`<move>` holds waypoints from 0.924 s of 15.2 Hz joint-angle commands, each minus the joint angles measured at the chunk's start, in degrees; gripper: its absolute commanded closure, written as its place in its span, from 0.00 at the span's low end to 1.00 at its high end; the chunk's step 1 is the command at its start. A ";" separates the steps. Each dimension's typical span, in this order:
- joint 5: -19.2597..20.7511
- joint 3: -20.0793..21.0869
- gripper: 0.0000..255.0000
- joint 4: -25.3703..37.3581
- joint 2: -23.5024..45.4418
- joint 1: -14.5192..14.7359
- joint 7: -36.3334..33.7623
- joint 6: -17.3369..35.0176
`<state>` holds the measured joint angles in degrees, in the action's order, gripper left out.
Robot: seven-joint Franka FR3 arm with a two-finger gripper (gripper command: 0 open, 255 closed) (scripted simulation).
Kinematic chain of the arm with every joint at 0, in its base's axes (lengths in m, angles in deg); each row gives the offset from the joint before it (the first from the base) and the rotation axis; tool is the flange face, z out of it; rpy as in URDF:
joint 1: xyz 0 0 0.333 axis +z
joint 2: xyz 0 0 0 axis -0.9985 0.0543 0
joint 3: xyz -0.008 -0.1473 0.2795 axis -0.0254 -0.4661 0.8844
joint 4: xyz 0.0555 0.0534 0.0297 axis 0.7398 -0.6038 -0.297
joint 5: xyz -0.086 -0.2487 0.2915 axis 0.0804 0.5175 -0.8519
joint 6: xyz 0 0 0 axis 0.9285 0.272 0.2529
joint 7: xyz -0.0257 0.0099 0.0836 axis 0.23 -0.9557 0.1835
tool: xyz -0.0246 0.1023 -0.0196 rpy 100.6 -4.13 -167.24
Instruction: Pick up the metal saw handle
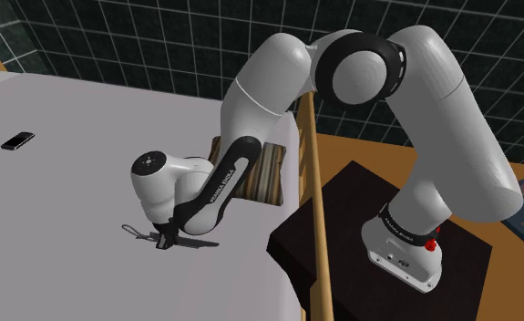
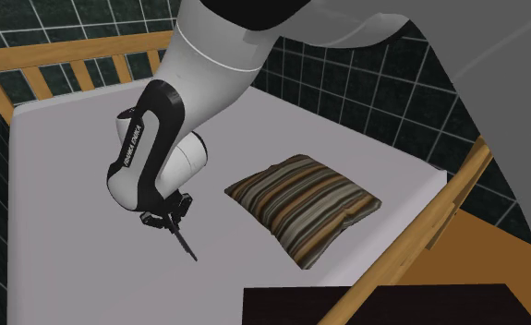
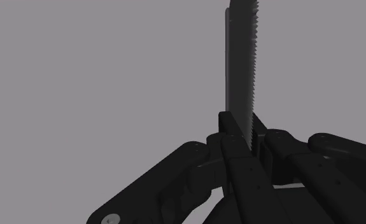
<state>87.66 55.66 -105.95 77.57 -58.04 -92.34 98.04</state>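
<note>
A dark saw [image 1: 185, 242] lies low over the grey bed sheet [image 1: 68, 210], its looped handle [image 1: 136, 229] pointing to the shoulder view's left. My black gripper [image 1: 164, 239] reaches down on it just behind the handle. In the wrist view the toothed blade [image 3: 241, 70] runs straight out from between the fingers [image 3: 229, 127], which clasp it from both sides; the gripper [image 3: 246, 132] is shut on the saw. From the second exterior view the blade tip [image 2: 188, 247] sticks out below the gripper [image 2: 167, 219]. Whether the saw rests on the sheet or hangs just above it, I cannot tell.
A striped pillow [image 1: 264, 173] [image 2: 302, 205] lies close behind the arm, near the wooden side rail [image 1: 316, 210]. A small black flat object [image 1: 17, 140] sits far off on the sheet. The dark stand [image 1: 342, 228] is beyond the rail. Wooden slats [image 2: 69, 65] close the bed's far end.
</note>
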 commanded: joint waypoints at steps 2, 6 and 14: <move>0.00 0.00 1.00 0.00 0.01 0.00 0.00 0.01; -0.52 0.73 1.00 -1.14 -2.16 -0.58 0.30 -1.09; -2.14 2.68 1.00 -3.25 -7.36 -2.08 1.31 -4.29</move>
<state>85.76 58.10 -109.20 70.74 -59.93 -91.22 94.31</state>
